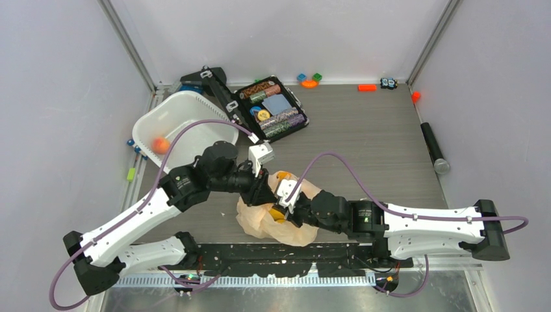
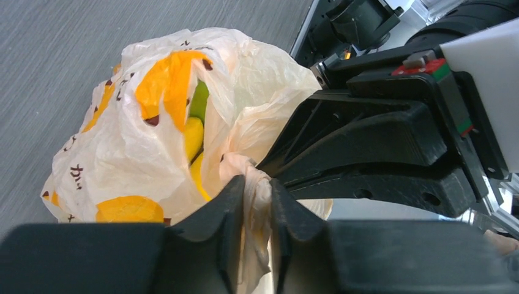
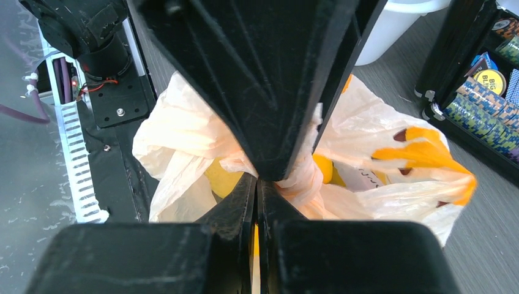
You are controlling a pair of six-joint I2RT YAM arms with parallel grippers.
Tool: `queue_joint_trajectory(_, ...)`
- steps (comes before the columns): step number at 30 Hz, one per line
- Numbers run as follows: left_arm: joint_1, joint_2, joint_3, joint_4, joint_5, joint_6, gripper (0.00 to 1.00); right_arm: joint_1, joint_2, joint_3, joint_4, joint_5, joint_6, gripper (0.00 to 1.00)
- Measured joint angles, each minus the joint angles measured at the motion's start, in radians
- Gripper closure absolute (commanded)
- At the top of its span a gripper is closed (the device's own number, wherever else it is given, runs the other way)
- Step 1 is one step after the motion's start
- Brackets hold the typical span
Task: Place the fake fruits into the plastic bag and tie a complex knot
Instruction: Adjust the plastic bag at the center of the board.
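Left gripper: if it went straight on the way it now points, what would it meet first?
The plastic bag: the left gripper pinches a twisted strand of it, and the bag's bulging body seems to lie directly ahead, though depth is unclear.

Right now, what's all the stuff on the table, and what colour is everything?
plastic bag: one, pale peach with orange marks, near edge, between the arms
fake fruits: some, yellow and green, inside the bag; number hidden
orange fruit: one, orange, in the tub
white tub: one, white, far left
chip case: one, black, open, far middle
toy blocks: a few, blue, green, orange, far edge
black cylinder: one, black, right side
table: one, grey
left arm: one, white and black, jaws pinching the bag's twisted neck
right arm: one, white and black, jaws shut on the bag
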Motion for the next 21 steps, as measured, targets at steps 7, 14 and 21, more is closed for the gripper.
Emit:
queue_joint_trajectory(7, 0.000, 0.008, 0.000, -0.003, -0.014, 0.004, 1.00, 0.003, 0.002, 0.000, -0.006, -0.001, -0.001, 0.64)
queue_joint_trajectory(14, 0.000, -0.054, -0.007, 0.025, -0.008, 0.029, 1.00, 0.007, -0.120, 0.000, -0.060, -0.014, 0.004, 0.24)
queue_joint_trajectory(21, 0.031, -0.069, 0.005, 0.036, 0.122, 0.110, 1.00, 0.007, -0.334, 0.002, -0.123, 0.060, -0.012, 0.19)
